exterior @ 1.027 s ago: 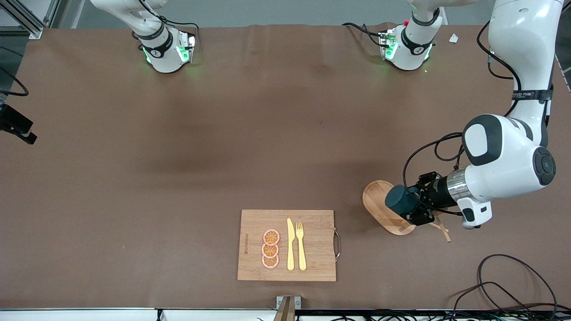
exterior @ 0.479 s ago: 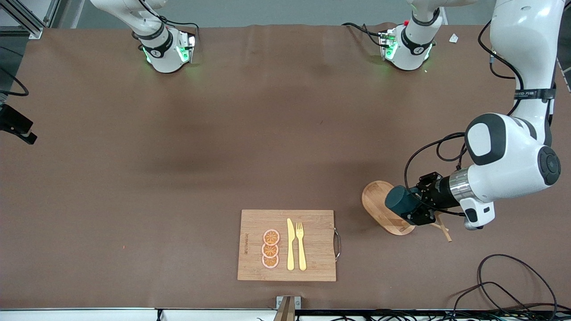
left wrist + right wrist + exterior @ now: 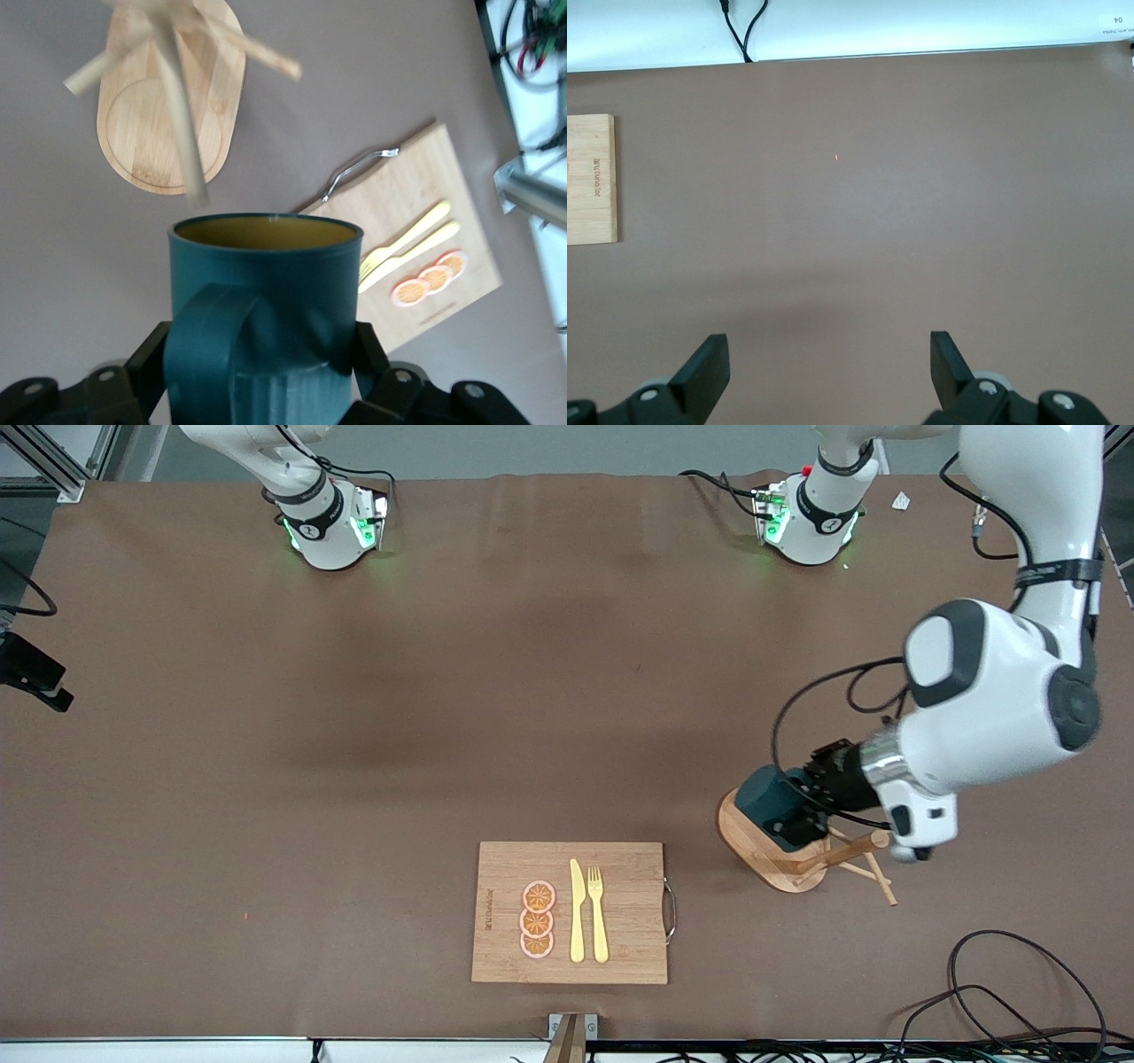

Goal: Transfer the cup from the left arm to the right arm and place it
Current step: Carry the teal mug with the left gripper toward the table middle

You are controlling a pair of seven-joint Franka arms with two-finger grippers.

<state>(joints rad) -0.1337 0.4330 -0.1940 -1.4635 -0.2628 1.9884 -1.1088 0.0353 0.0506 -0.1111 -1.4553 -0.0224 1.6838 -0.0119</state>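
Nearest you, the cutting board (image 3: 570, 911) lies at six o'clock. At four o'clock the left end effector (image 3: 802, 808) is clamped on the cup (image 3: 767, 803), airborne over the peg rack (image 3: 780, 856); a low swing could clip its pegs and tip it. Brown desk (image 3: 354, 779), open middle. Right end effector (image 3: 829, 372) waits, fingers apart, over bare desk.

The left gripper (image 3: 791, 812) has lifted the cup (image 3: 764, 803) off the rack (image 3: 780, 850) and carried it toward the right arm's end, so it now hangs over the rack's oval base. The rack's pegs (image 3: 842, 852), hidden under the gripper before, now show clear, and the left arm has swung the same way
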